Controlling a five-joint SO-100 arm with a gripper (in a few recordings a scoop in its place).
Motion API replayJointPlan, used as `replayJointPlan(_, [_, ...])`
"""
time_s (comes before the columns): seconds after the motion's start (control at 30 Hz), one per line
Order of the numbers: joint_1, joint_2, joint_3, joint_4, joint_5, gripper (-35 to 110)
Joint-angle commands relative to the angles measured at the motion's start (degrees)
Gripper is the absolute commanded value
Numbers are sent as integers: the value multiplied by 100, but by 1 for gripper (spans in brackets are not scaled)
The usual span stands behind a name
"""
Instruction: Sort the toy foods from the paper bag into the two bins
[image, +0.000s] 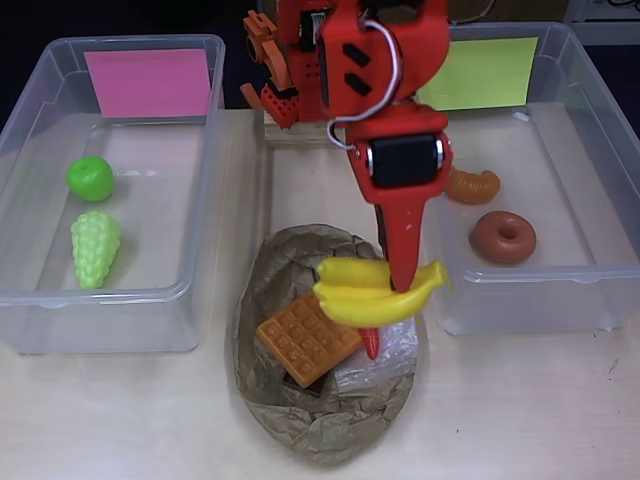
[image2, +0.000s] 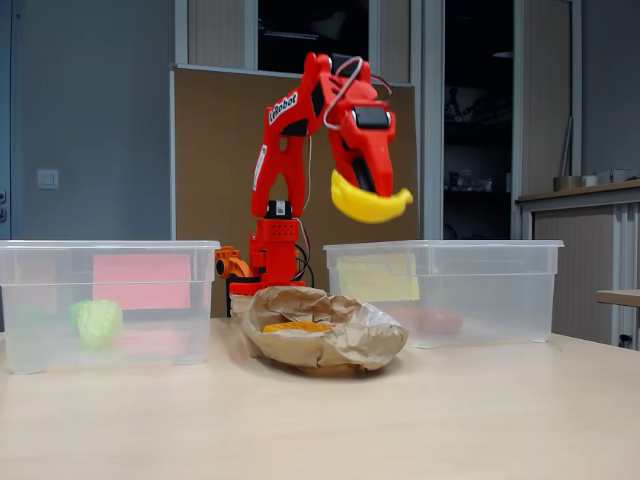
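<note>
My red gripper (image: 400, 285) is shut on the yellow bananas (image: 380, 290), holding them high above the paper bag (image: 300, 420); the fixed view shows the bananas (image2: 368, 202) well above the bin rims. In the brown bag (image2: 325, 340) lie an orange waffle (image: 307, 337), a dark chocolate bar (image: 303, 384) peeking from under it, and a red chili tip (image: 371, 345). The left bin (image: 40, 300) with the pink card (image: 147, 82) holds a green apple (image: 90, 178) and pale-green grapes (image: 95, 248). The right bin (image: 600, 290) with the yellow-green card (image: 478, 73) holds an orange croissant (image: 473, 186) and a brown donut (image: 503, 237).
The arm's base (image: 285, 90) stands between the bins at the table's back. Bare table (image: 520, 410) stretches in front of the bins and bag. A clear plastic patch (image: 385, 360) shines on the bag's right side.
</note>
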Motion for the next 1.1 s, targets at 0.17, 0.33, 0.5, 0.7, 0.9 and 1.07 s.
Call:
replayJointPlan(0.17, [905, 1916, 1477, 70, 308, 0])
replayJointPlan(0.33, [1846, 3278, 2830, 114, 984, 0])
replayJointPlan(0.5, [2769, 4456, 3832, 149, 1529, 0])
replayJointPlan(0.7, [3823, 5221, 4588, 448, 2030, 0])
replayJointPlan(0.9, [4588, 5440, 5300, 387, 2426, 1])
replayJointPlan(1.07, [5071, 5282, 5801, -35, 2355, 1])
